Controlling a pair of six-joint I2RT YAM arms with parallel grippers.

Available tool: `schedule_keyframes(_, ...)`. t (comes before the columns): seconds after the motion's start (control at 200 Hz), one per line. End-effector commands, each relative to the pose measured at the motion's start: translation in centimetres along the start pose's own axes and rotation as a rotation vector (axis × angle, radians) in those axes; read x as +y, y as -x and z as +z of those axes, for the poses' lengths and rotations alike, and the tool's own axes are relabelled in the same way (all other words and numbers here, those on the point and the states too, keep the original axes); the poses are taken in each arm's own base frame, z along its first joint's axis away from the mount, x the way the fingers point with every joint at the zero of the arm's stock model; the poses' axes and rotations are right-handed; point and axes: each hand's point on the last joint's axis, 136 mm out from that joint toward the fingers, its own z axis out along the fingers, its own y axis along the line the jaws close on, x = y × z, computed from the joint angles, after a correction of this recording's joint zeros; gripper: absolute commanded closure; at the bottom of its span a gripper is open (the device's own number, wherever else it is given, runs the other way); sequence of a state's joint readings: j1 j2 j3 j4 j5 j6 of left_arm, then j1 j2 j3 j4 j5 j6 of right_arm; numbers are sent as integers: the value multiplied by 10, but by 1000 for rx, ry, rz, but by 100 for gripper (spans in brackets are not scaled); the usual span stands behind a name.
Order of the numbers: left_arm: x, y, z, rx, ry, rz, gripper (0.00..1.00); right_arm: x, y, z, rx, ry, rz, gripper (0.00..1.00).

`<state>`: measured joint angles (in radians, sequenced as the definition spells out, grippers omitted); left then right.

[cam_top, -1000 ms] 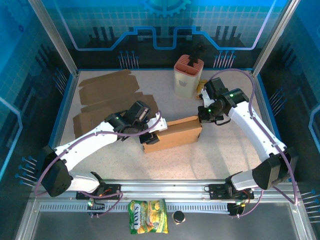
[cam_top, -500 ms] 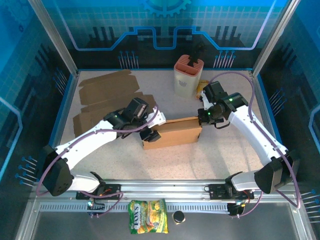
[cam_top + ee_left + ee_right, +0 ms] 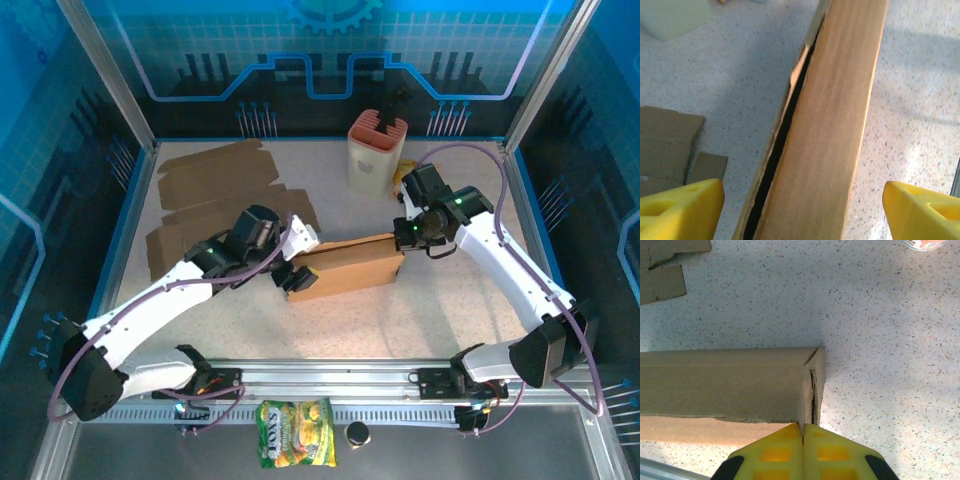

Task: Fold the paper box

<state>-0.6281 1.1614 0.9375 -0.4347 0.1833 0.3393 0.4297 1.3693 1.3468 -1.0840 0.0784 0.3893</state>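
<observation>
The brown paper box lies closed on the table's middle, long side left to right. In the left wrist view the box runs between my yellow fingertips without touching either, and a dark slit shows along its lid edge. My left gripper stands open at the box's left end. My right gripper is at the right end. There its yellow fingers are shut, their tips against the top edge of the box's end wall, where a narrow gap shows beside the end flap.
Flat cardboard sheets lie at the back left. A beige container with red inserts stands behind the box. A snack bag and a small black cap lie in front of the arm rail.
My left gripper has opened wider and risen a little at the box's left end. The right gripper stays shut at the right end, shifted slightly.
</observation>
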Motion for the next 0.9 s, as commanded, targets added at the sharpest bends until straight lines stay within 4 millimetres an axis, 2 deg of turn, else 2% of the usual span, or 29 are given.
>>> schedule_keyframes(0.0,10,20,-19,-94,59,-68,17,1,-4,2,15,-16,2,100)
schedule_keyframes(0.08,16,27,-28,-117,98,-111,21,1,-3,2,17,-17,5,100)
schedule_keyframes(0.165,31,29,-45,-120,200,-198,27,2,-2,3,23,-19,6,100)
schedule_keyframes(0.3,37,14,-60,-17,236,-285,36,3,-1,4,29,-18,14,100)
schedule_keyframes(0.4,43,-3,-68,89,286,-270,37,5,0,3,27,-10,11,100)
schedule_keyframes(0.465,47,-6,-73,106,289,-271,36,6,1,2,27,-7,9,100)
schedule_keyframes(0.615,46,-11,-72,144,221,-252,37,8,-1,3,38,1,8,100)
schedule_keyframes(0.72,60,-19,-68,177,264,-266,39,8,-1,3,35,7,9,100)
schedule_keyframes(0.895,72,-13,-56,164,291,-289,46,7,-2,2,32,5,10,100)
